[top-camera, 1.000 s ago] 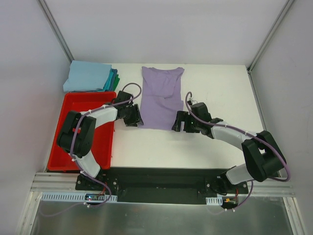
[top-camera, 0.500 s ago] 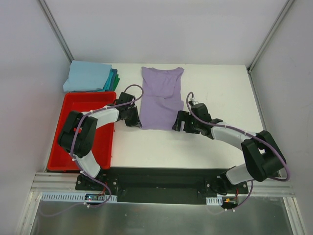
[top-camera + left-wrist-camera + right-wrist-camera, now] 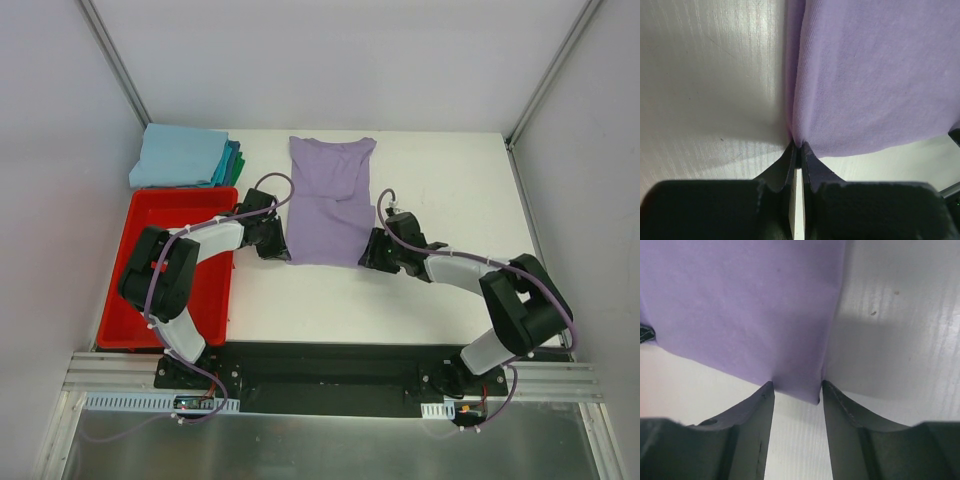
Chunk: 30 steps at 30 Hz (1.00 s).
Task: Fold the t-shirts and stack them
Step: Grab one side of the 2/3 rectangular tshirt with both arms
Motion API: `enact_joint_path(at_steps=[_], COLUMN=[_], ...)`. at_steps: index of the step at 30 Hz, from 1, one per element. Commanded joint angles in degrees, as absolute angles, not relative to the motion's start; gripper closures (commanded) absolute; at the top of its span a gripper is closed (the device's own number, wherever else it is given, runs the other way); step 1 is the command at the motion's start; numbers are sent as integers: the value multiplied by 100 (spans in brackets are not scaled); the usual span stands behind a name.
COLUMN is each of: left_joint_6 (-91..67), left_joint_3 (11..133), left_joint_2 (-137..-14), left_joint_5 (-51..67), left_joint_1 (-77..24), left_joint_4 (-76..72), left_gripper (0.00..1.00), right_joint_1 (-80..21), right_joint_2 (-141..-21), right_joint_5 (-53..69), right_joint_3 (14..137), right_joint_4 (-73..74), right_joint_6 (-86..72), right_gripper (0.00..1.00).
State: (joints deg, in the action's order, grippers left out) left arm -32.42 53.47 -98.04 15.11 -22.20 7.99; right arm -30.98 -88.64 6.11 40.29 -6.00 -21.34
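Note:
A lavender t-shirt (image 3: 330,200) lies flat on the white table, folded lengthwise, collar at the far end. My left gripper (image 3: 283,250) is shut on its near left corner; the left wrist view shows the cloth (image 3: 875,75) pinched between the fingertips of that gripper (image 3: 798,146). My right gripper (image 3: 368,252) is at the near right corner. In the right wrist view the shirt's (image 3: 740,305) corner sits between the tips of the gripper (image 3: 797,385), whose jaws stand apart around it, not pinching. Folded light blue, teal and green t-shirts (image 3: 185,158) are stacked at the far left.
A red plastic bin (image 3: 170,215) stands left of the lavender shirt, under my left arm. Bare white table (image 3: 450,190) stretches to the right of the shirt. Grey walls close in the back and both sides.
The left gripper closed on the shirt's near left corner. The right gripper stayed at the near right corner and its jaws narrowed.

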Motion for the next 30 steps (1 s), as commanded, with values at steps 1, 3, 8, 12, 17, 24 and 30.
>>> enact_joint_path(at_steps=[1,3,8,12,17,24,30], left_joint_6=[-3252,-3252,-3261,-3296,-3489,-3788,-3727], left_joint_3=[5282,5291,5274,5089,4554,4070,3955], left_joint_2=[-9703,-9677,-9545,-9107,-7834,-5645,-4010], left_joint_5=[1362,1415,1432,1494,1126,791,958], left_joint_1=[-2294,-2303,-2329,-2355,-2513,-2558,-2610], left_joint_4=[958,949,958,958,1107,1476,1564], left_gripper=[100,100,100,100,100,100,100], right_joint_1=[-3120,-3129,-3129,-3129,-3129,-3138,-3146], right_joint_2=[-9044,-9096,-9159,-8554,-7508,-6084,-5406], right_joint_5=[115,71,508,1141,2038,3329,4375], right_joint_3=[3991,3964,4061,3929,4026,4280,4421], right_joint_4=[-631,-808,-835,-521,790,2187,2514], right_joint_6=[-2031,-1847,-1591,-1696,-1643,-1705,-2021], right_gripper=[56,62,100,100,100,100,100])
